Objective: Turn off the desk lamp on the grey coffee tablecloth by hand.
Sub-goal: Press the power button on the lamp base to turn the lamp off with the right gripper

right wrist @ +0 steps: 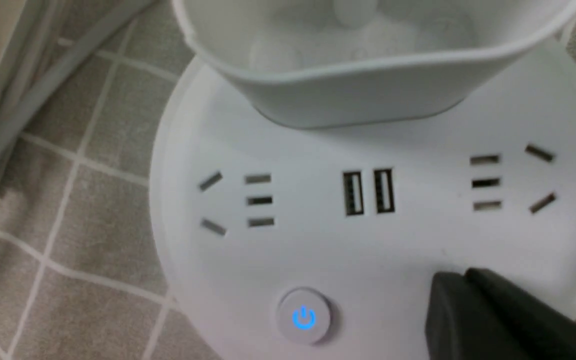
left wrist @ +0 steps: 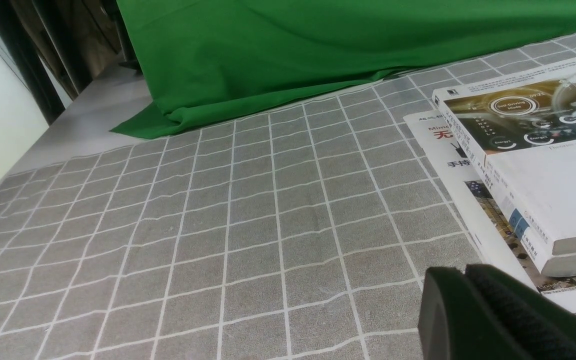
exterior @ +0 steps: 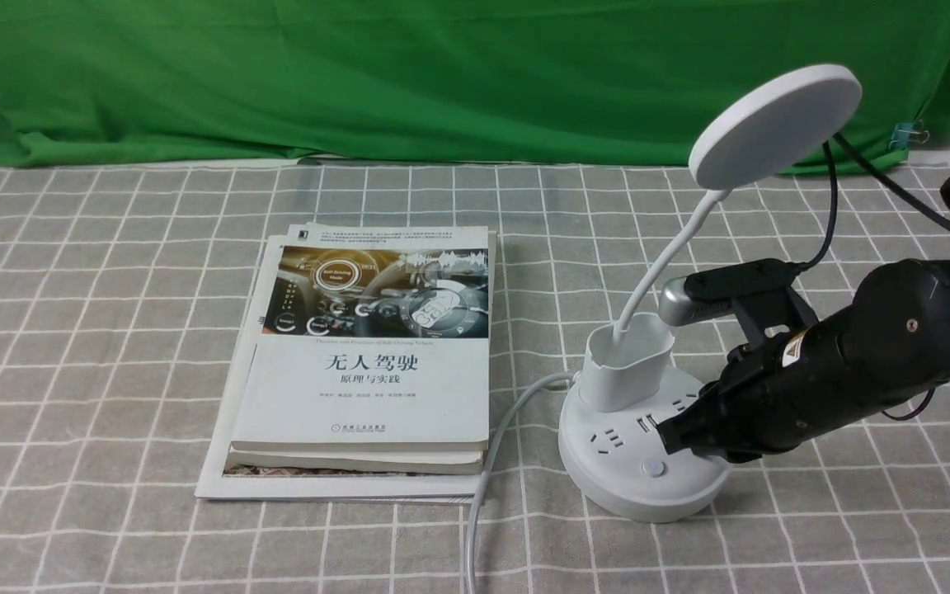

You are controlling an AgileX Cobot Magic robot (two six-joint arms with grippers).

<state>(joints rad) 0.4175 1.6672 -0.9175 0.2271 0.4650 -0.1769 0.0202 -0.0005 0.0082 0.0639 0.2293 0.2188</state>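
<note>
Looks to me like I'm parked in some kind of robotics lab or filming setup, not anybody's living room. There's a green backdrop [exterior: 475, 78] hung behind my table with a clip [exterior: 904, 136] on it, my cabled black arm [exterior: 862, 355] reaching in, and a book [exterior: 368, 346] about self-driving lying on the gridded cloth [exterior: 96, 330]

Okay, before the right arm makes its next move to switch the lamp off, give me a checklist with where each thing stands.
1. Right end effector closed for pressing: ok, its fingertips are together.
2. Power button unobstructed: ok, its blue symbol shows fully.
3. Fingertips over that button: not ok, they are off to its right in the front view.
4. Lamp base flat on the gridded tablecloth: ok.
5. Second button visible: cannot tell, the end effector may cover it.
</note>
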